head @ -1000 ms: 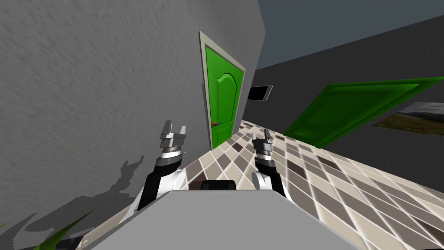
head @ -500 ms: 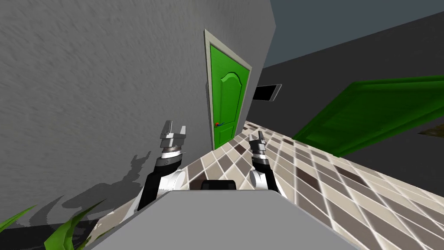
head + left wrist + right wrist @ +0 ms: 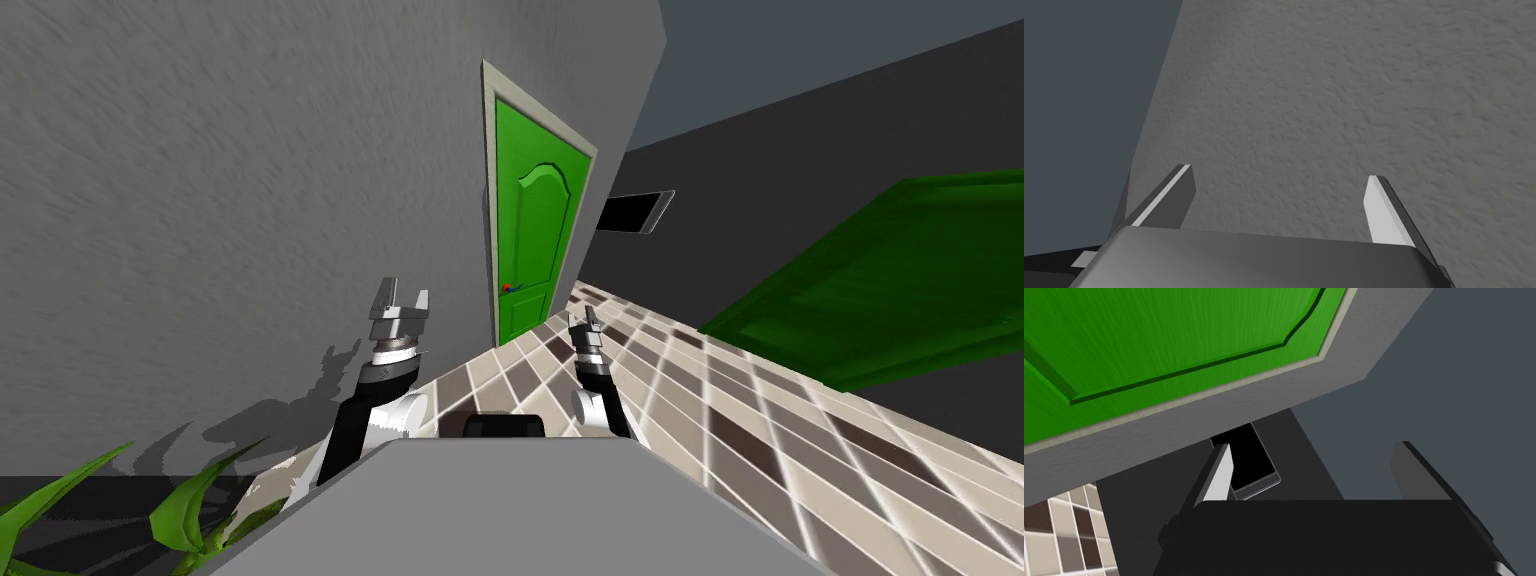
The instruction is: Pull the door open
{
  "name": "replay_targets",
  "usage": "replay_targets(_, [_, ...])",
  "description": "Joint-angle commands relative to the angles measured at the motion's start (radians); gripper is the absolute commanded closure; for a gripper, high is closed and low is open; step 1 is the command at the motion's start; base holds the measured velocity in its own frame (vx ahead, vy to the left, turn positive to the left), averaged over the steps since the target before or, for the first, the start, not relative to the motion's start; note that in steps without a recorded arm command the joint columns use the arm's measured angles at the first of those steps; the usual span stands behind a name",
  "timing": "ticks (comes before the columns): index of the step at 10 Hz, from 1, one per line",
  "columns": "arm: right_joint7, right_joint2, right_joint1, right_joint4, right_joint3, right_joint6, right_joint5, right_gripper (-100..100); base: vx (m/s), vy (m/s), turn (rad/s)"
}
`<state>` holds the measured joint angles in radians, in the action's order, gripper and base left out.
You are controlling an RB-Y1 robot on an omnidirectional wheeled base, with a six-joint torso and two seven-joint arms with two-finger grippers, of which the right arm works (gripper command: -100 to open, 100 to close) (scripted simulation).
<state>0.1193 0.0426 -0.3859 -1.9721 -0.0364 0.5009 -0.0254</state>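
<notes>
A green panelled door (image 3: 537, 240) stands shut in a pale frame, set in the grey wall ahead, with a small blue and red handle (image 3: 511, 289) on its left edge. In the right wrist view the same green door (image 3: 1164, 343) fills the upper left. My right gripper (image 3: 584, 324) is raised over the tiled floor, short of the door and to the right of the handle; it is open (image 3: 1311, 470) and holds nothing. My left gripper (image 3: 401, 299) is held up beside the grey wall, open (image 3: 1279, 200) and empty.
A second green door (image 3: 880, 290) lies along the dark wall to the right. A black framed panel (image 3: 634, 212) hangs on that wall near the corner. Green plant leaves (image 3: 190, 510) rise at the lower left. Brown and beige tiled floor (image 3: 760, 420) stretches ahead and rightward.
The whole head view has shifted: the door and the wall panel slid right and the plant leaves came into view, so I have turned left. My right gripper drew slightly left.
</notes>
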Motion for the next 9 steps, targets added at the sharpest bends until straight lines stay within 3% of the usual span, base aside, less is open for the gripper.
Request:
replay_targets(1, [-0.004,0.01,0.035,0.05,0.006,0.004,-0.002,-100,0.056,-0.035,0.207])
replay_targets(2, [-0.004,0.01,0.035,0.062,0.006,0.004,-0.002,-100,0.043,-0.029,0.058])
replay_targets(4, [-0.008,0.023,0.075,0.128,0.013,0.015,-0.006,-100,0.054,-0.037,0.171])
replay_targets(5, [-0.008,0.023,0.075,0.147,0.013,0.015,-0.006,-100,0.056,-0.038,0.066])
replay_targets(7, [-0.012,0.037,0.116,0.217,0.02,0.027,-0.009,-100,0.061,-0.034,0.163])
replay_targets(8, [-0.012,0.037,0.116,0.234,0.02,0.027,-0.009,-100,0.041,-0.045,0.083])
replay_targets(9, [-0.014,0.044,0.137,0.263,0.023,0.033,-0.011,-100,0.043,-0.037,0.132])
